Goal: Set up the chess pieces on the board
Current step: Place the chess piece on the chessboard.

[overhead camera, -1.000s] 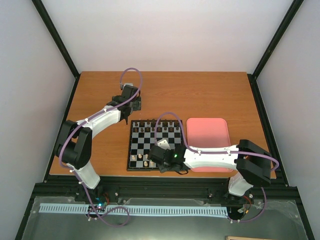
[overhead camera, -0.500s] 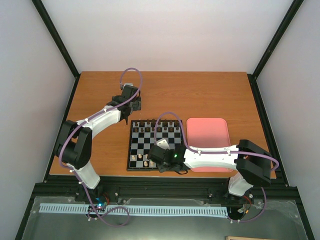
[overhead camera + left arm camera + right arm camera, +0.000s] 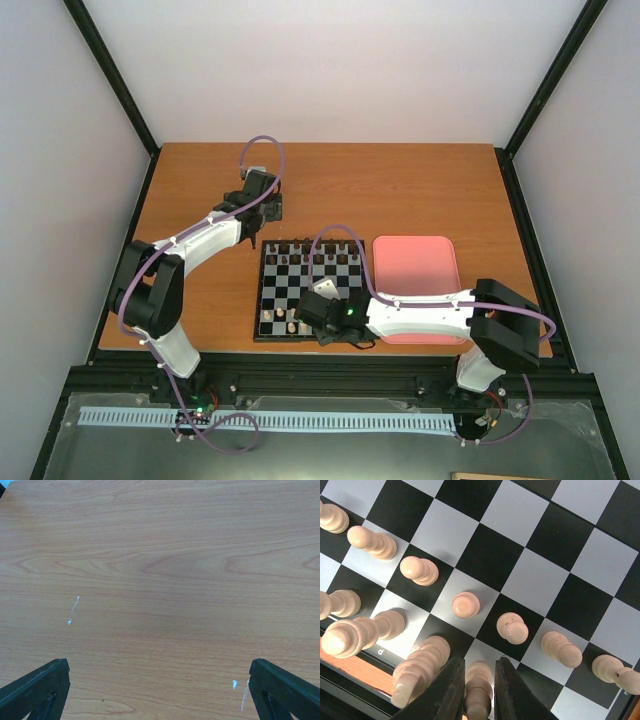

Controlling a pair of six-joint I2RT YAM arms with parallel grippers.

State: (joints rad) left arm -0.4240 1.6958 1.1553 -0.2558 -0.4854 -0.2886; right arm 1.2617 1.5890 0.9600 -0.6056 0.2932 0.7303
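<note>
At the near edge of the board (image 3: 490,555), I find the right jaws set from above around one pale piece (image 3: 479,682) on the back rank, with the fingers (image 3: 451,690) one to each side. They are drawn in narrow. Whether they clamp the piece or stand just off it, I cannot tell. The vertical approach is sound in my judgement, since it keeps the piece upright over its square. A taller neighbour (image 3: 420,672) stands just beside one finger, and I rate it the main tipping risk on withdrawal.

Beyond, the pale pawns (image 3: 465,604) stand in a row, one to a square, so the near side of the chess pieces looks close to complete. Dark pieces (image 3: 300,258) line the far rank. A pink tray (image 3: 415,285) lies just beside the board on its right.

Farthest out, the left arm (image 3: 205,238) holds the left jaws fully spread over the bench (image 3: 165,570), gripping nothing. They sit just off the board's far left corner, parked, I judge, to leave the right arm (image 3: 420,312) room.
</note>
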